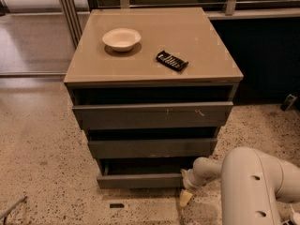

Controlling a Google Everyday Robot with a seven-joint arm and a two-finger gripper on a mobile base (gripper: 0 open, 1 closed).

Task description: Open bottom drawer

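Observation:
A cabinet has three dark grey handleless drawers. The bottom drawer is the lowest and narrowest front, plain, and stands slightly pulled out with a dark gap above it. The middle drawer and the top drawer, which has pale scratches, also stand a little forward. My gripper is at the right end of the bottom drawer front, close to the floor, on the end of my white arm.
On the tan cabinet top sit a white bowl and a black remote-like object. The floor is speckled terrazzo. A small dark piece lies on the floor in front. Metal posts stand behind on the left.

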